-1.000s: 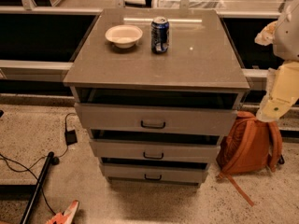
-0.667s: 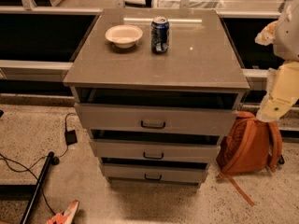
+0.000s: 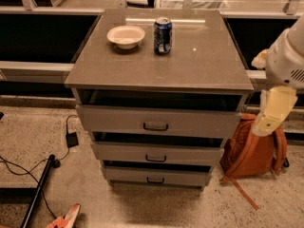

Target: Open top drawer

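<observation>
The top drawer (image 3: 199, 123) is the widest grey front under the cabinet top (image 3: 156, 65), with a small dark loop handle (image 3: 156, 126) at its centre. It stands pulled out a little, with a dark gap above its front. Two narrower grey drawers (image 3: 156, 155) sit below it, each also slightly out. My white and cream arm (image 3: 278, 87) shows, at the right edge, beside the cabinet's right side and apart from the drawers. My gripper is in view there, open.
A white bowl (image 3: 126, 35) and a blue soda can (image 3: 162, 35) stand on the cabinet top. An orange backpack (image 3: 251, 148) leans on the floor right of the drawers. A black cable with an adapter (image 3: 72, 139) and a dark pole (image 3: 38, 189) lie at the left.
</observation>
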You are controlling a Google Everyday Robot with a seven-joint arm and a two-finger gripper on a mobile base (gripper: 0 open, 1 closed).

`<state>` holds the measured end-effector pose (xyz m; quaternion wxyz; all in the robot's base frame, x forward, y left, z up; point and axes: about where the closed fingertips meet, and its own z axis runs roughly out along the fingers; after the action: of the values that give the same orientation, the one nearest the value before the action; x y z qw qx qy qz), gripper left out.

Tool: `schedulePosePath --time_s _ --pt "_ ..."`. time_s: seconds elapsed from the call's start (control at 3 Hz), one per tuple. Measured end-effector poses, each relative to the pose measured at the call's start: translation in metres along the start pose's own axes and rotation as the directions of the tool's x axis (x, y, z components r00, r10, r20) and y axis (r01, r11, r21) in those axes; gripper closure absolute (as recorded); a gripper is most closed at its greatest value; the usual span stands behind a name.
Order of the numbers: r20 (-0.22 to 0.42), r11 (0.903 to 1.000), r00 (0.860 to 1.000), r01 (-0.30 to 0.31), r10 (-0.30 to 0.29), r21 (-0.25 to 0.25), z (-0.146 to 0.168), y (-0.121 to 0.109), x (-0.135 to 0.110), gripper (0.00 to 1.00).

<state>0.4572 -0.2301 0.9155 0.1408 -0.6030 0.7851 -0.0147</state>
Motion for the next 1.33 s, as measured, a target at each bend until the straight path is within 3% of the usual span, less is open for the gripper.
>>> schedulePosePath --time_s 0.33,0.67,1.33 --pt "0.059 0.9961 0.998 0.000 0.005 -0.088 0.083 0.013 0.024 0.00" --pt "0.132 0.9947 0.991 0.013 0.001 -0.102 0.129 0.027 0.042 0.00" --pt "0.136 0.9959 0.990 0.035 -0.023 -0.083 0.136 0.029 0.043 0.00"
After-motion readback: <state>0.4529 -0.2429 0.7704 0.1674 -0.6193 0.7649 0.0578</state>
